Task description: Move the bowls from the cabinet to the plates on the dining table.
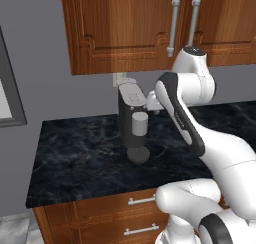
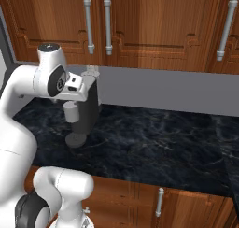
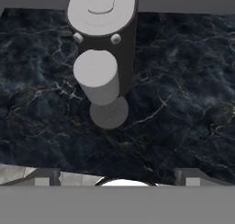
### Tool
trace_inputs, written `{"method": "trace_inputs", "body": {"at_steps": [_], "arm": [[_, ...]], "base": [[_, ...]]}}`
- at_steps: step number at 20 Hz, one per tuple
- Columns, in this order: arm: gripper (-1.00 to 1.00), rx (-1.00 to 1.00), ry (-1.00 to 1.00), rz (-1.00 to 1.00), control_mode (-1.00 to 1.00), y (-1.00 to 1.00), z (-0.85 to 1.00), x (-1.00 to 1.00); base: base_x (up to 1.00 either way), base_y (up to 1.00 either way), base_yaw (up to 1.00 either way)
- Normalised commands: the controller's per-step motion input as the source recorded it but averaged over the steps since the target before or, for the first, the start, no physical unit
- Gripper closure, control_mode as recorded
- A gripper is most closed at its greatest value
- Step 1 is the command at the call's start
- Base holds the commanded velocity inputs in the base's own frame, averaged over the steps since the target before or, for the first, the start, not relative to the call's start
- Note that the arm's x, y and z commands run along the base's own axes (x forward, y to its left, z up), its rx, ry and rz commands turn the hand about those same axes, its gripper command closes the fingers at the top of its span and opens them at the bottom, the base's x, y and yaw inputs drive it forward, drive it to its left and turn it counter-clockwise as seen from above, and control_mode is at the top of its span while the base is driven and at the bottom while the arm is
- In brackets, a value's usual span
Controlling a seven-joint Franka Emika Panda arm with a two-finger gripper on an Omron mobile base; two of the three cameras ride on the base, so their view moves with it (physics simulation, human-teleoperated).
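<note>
The cabinet (image 1: 125, 33) spans the wall above the counter (image 1: 75, 158), its panelled doors closed and its long silver bar handles (image 1: 174, 25) hanging upright side by side near the arm's raised elbow — so the bowls, if they sit inside, are hidden behind wood and cannot be located from here. Below it lies the black marble counter, and on it stands a dark coffee machine (image 1: 131, 120) with a grey cylinder at its front and a round drip base. The gripper (image 3: 117, 175) hangs over the near edge of that counter, pointing downward at the machine, and its two dark finger tips (image 3: 43, 176) stand far apart with nothing between them — wide and empty. The relation that matters, as I judge it, is vertical: the cabinet doors lie well above and behind the hand, while the hand looks down, away from them. The handles' long axis runs up and down, so the jaws would need to straddle a bar from its sides, with the wrist turned up toward the doors. The door must be opened before any bowl can be reached; neither the plates nor the dining table is in sight.
</note>
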Motion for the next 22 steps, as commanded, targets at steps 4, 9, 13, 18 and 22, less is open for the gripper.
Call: {"method": "trace_inputs", "body": {"at_steps": [4, 9, 13, 18, 22], "arm": [[-1.00, 0.00, -0.10, 0.00, -1.00, -0.13, 0.00, 0.03], [-1.00, 0.00, -0.14, 0.00, -1.00, -0.10, 0.05, 0.00], [-1.00, 0.00, -0.20, 0.04, -1.00, -0.04, 0.21, -0.19], [-1.00, 0.00, -0.10, 0.03, -1.00, 0.00, 0.05, -0.24], [-1.00, 0.00, 0.00, 0.01, -1.00, 0.00, 0.09, -0.19]], "base": [[0.00, 0.00, 0.00], [0.00, 0.00, 0.00], [0.00, 0.00, 0.00], [0.00, 0.00, 0.00], [0.00, 0.00, 0.00]]}}
